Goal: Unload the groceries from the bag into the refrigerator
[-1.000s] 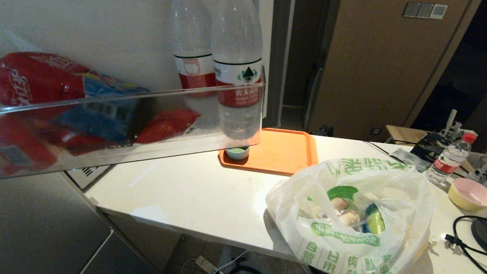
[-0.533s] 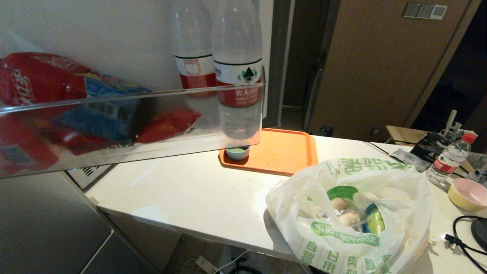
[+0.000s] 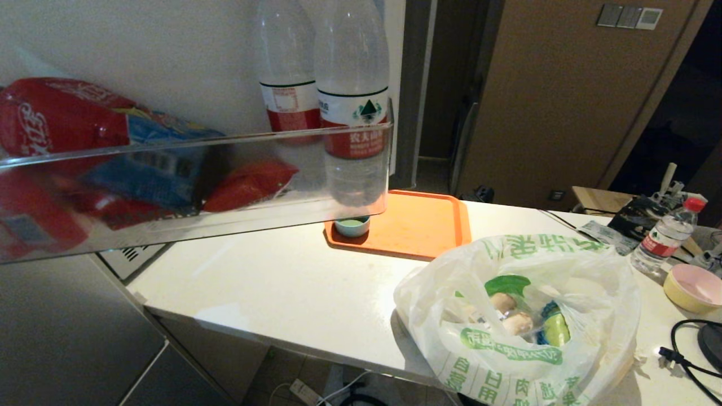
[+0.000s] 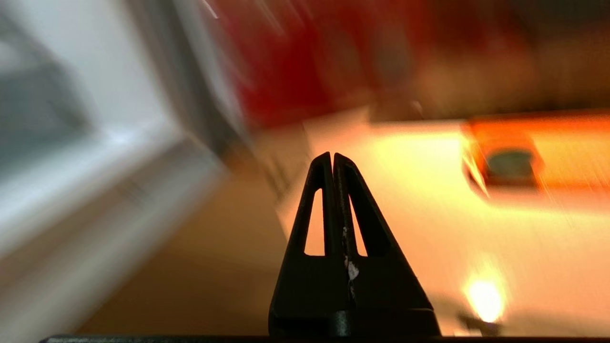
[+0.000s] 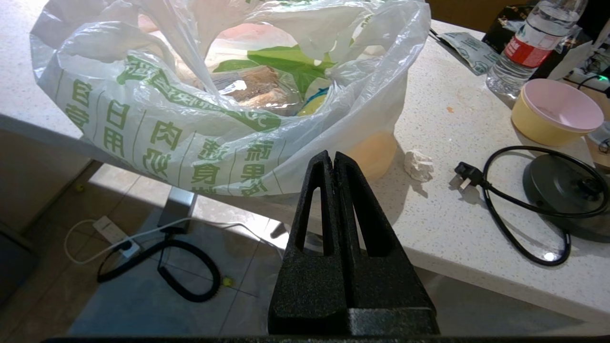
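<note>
The bag (image 3: 496,372), crinkly white with green characters, sits open on the white counter (image 3: 282,287) at the front right. Inside it lie the groceries: pale beige lumps (image 3: 516,322), a yellow-green pack (image 3: 557,330) and a green leaf (image 5: 281,59). The refrigerator's door stands open at the left, its clear door shelf (image 3: 225,141) holding red and blue packs and two water bottles. Neither arm shows in the head view. My right gripper (image 5: 332,153) is shut and empty, low before the counter edge under the bag (image 5: 214,124). My left gripper (image 4: 332,155) is shut and empty, pointing at the counter's left end.
An orange tray (image 3: 417,225) with a small green cup (image 3: 351,225) lies behind the bag. At the right are a water bottle (image 3: 665,237), a pink-lined bowl (image 3: 694,287), a black cable (image 5: 514,200) and a paper wad (image 5: 418,164). Cords lie on the floor (image 5: 186,271).
</note>
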Controlling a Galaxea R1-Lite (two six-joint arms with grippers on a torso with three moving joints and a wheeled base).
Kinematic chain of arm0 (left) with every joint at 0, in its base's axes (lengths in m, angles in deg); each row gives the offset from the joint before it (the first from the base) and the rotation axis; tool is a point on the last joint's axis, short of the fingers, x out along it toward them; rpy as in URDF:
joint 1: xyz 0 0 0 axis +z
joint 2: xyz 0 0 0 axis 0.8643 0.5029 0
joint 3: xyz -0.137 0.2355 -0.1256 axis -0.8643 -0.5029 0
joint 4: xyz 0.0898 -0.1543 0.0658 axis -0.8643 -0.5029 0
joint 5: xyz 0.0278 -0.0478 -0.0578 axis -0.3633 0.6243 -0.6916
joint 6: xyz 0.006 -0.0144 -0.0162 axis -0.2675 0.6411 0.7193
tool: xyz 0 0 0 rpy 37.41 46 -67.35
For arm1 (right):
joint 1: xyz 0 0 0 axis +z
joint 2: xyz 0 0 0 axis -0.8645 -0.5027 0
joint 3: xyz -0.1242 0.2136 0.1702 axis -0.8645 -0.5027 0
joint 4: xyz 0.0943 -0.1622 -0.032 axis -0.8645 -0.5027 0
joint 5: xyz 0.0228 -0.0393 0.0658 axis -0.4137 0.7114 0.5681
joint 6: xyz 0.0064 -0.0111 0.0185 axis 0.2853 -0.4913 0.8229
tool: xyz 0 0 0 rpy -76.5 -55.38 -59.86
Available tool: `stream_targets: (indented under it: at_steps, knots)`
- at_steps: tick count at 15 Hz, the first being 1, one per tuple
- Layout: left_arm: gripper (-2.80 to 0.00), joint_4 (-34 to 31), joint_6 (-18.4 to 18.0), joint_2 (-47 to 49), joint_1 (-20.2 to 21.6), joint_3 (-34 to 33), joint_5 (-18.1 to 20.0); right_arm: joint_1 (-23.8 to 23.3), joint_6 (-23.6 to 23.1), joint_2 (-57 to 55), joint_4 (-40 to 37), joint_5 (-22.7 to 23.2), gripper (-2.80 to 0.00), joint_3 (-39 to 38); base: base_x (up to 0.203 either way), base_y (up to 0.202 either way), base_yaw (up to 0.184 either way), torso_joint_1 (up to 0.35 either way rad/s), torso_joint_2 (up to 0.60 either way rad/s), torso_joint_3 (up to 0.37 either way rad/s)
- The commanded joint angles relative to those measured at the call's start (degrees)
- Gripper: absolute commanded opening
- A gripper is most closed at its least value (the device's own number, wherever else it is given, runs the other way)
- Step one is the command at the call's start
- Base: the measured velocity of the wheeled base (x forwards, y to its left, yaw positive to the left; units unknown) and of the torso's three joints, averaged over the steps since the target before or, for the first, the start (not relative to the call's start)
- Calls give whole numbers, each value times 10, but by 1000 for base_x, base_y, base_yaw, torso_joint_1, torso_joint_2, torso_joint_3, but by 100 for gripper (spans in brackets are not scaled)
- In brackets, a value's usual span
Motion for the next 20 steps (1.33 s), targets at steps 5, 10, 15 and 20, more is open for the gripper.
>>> stream_targets:
  at_steps: [5, 10, 15, 20]
  knots:
    - [-280, -213, 140, -60, 56, -114, 142, 0, 1, 0, 0, 0, -280, 0, 0, 0, 0, 0, 0, 0]
    - [-280, -294, 102, -145, 109, -110, 244, 1, 2, 0, 0, 0, -280, 0, 0, 0, 0, 0, 0, 0]
    - [-280, -295, 103, -223, 107, -114, 251, 1, 1, 0, 0, 0, -280, 0, 0, 0, 0, 0, 0, 0]
    - [-280, -296, 104, -223, 107, -114, 250, 1, 2, 0, 0, 0, -280, 0, 0, 0, 0, 0, 0, 0]
